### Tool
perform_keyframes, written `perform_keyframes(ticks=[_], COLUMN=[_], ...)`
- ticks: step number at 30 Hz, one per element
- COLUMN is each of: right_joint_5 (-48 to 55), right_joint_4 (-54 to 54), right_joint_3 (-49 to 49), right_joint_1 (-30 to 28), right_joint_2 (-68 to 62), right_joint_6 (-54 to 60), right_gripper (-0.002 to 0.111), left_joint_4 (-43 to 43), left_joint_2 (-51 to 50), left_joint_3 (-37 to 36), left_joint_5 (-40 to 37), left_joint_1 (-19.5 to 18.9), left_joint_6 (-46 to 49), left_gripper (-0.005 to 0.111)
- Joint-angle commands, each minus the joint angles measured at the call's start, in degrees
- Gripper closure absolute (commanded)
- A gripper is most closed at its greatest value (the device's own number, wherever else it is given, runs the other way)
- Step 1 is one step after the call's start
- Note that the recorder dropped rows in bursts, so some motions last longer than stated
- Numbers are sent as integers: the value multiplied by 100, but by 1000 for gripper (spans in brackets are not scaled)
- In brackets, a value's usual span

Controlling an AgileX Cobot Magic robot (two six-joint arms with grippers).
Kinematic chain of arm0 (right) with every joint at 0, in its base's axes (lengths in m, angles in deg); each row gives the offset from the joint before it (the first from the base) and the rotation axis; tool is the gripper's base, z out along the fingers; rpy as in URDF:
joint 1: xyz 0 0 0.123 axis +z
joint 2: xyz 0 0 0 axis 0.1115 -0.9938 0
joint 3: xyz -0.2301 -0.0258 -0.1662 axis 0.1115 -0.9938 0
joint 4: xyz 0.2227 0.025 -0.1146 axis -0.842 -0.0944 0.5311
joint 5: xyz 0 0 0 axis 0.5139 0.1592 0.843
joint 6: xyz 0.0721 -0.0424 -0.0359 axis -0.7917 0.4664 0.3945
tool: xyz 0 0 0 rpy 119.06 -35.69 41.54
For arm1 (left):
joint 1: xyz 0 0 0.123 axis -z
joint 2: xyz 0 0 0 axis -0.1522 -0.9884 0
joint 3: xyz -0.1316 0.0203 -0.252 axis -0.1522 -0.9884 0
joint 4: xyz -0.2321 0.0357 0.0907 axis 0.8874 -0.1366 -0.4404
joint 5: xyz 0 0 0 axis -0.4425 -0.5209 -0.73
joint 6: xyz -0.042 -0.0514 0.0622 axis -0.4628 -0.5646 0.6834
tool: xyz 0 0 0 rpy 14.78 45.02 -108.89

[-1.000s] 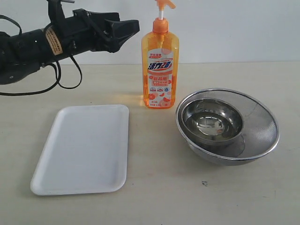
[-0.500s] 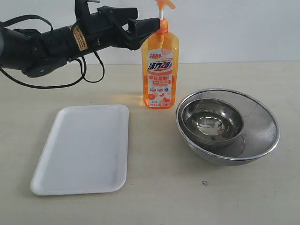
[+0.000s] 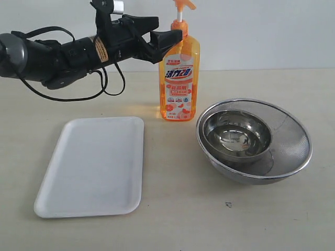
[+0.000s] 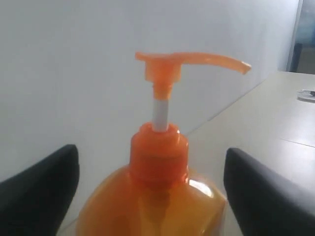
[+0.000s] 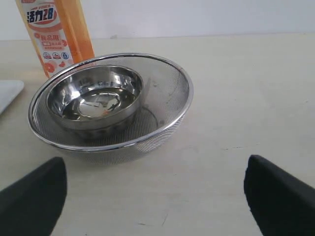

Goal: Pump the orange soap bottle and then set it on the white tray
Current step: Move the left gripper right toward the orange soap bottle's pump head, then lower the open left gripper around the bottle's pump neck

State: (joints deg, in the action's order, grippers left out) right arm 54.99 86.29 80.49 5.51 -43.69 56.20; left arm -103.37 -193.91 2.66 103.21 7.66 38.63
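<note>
Tray first, at the left of the exterior view: the white tray (image 3: 91, 164) lies flat on the bench (image 3: 172, 225), rectangular with rounded corners and a low raised rim. Above and behind it your left arm reaches in from the left edge. The left hand (image 3: 169, 28) is released, its two dark fingers (image 4: 44, 191) spread to either side of the top of the orange soap bottle (image 3: 179, 78) (the left wrist view shows a gap on both sides, so no grip).

The bottle stands upright on the bench, just right of the tray's far corner and apart from it. It is tall and translucent, full of orange liquid. A white-red-orange label (image 3: 179, 86) with Chinese text is on its front. Its orange pump head (image 3: 183, 5) is raised on a white stem (image 4: 160, 114), spout pointing right.

Right of the bottle and near it sits a steel mesh bowl (image 3: 293, 141) with a smaller steel bowl (image 3: 238, 137) nested inside. Your right hand (image 5: 155, 196) shows only in its own wrist view: released, fingers wide apart, near the bowls.
</note>
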Motion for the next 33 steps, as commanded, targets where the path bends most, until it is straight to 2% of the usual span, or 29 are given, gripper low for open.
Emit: perform_keyframes(ticks=[1, 9, 14, 33], right_joint_5=[-22, -22, -22, -17], right_joint_4=[0, 0, 0, 0], right_joint_3=[4, 4, 4, 4], right_joint_1=[-38, -38, -38, -38], right_joint_2=[23, 23, 23, 23], right_joint_6=[13, 13, 13, 13], right_gripper=[21, 21, 21, 21], left_joint_4=[37, 37, 37, 201], left_joint_2=[-68, -179, -387, -407], left_joint_3=[170, 349, 442, 442], left_joint_5=[53, 64, 413, 394], left_joint_1=[28, 28, 28, 28], left_joint_6=[25, 25, 25, 73], left_gripper=[31, 31, 31, 31])
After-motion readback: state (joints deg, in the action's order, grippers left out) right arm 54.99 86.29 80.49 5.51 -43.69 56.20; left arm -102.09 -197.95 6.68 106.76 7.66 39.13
